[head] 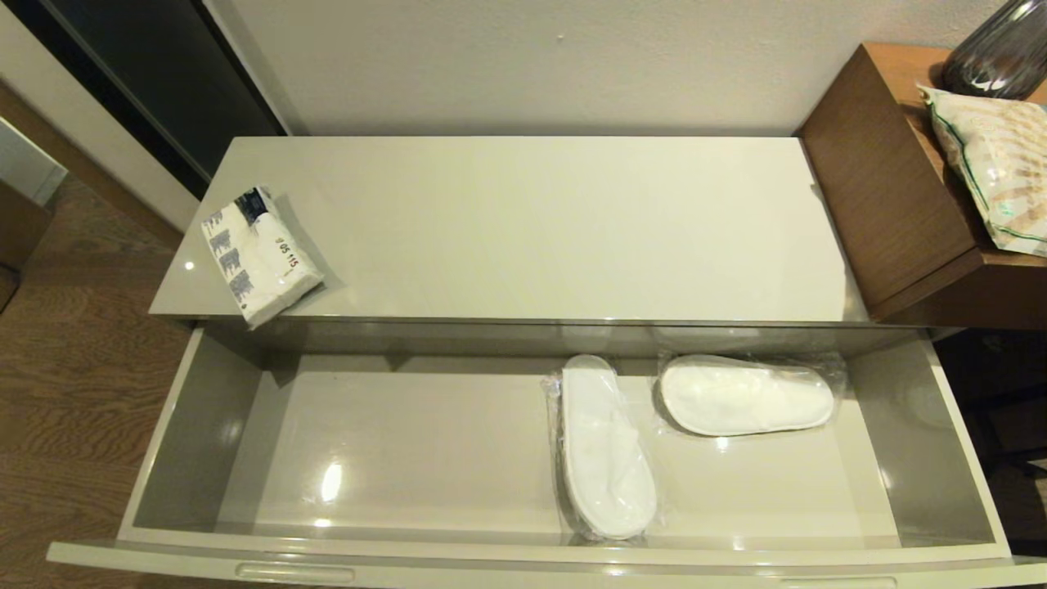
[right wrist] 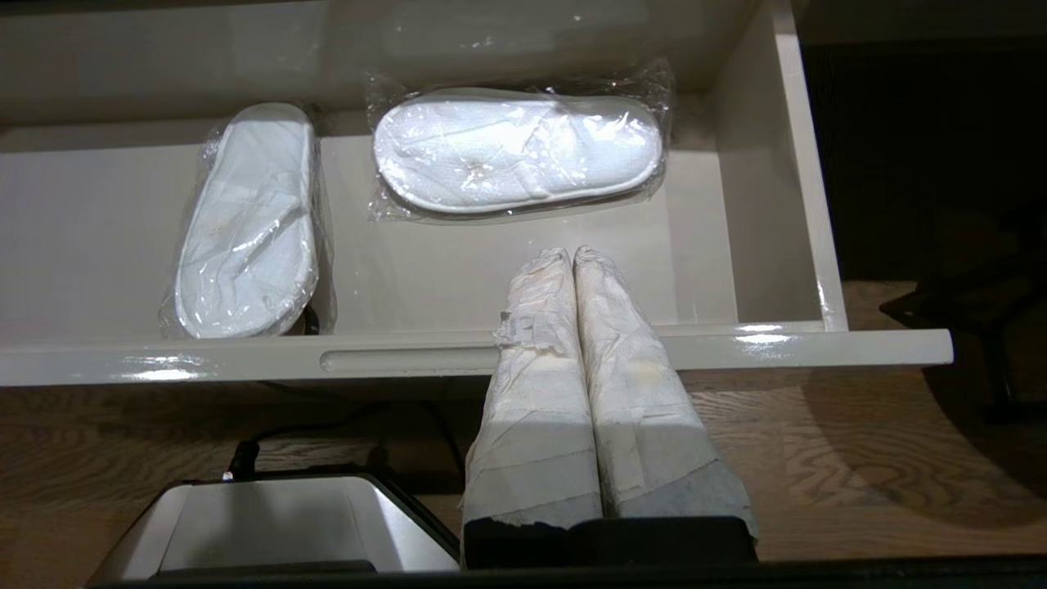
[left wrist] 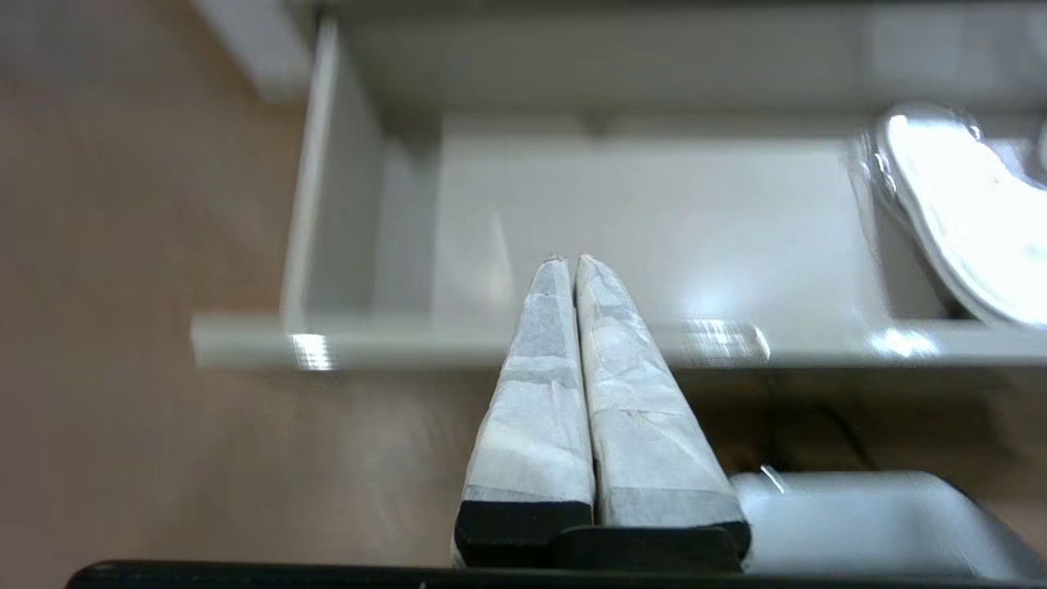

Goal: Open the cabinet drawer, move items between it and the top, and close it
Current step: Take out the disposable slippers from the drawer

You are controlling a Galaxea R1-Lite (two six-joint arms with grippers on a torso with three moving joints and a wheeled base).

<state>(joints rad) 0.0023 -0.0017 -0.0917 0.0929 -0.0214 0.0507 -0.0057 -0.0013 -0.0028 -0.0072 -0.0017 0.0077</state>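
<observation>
Above open cabinet drawer point(left wrist: 491, 343), left gripper point(left wrist: 570, 260) closed, empty, right gripper point(right wrist: 570, 252) likewise

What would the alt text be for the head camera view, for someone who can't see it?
A wide cabinet drawer stands pulled open with two plastic-wrapped white slippers in its right half. A tissue pack lies at the left front corner of the cabinet top.

Wide, shallow, glossy grey-beige cabinet drawer point(head: 204, 409) stands pulled fully open below the long glossy cream-white top panel point(head: 532, 229). Small white tissue pack with blue print point(head: 260, 255) lies at the top's front left corner. Two white flat slippers in clear plastic wrap sit right of centre in the drawer: one lengthwise point(head: 605, 450), one crosswise point(head: 744, 395), just beside each other.
</observation>
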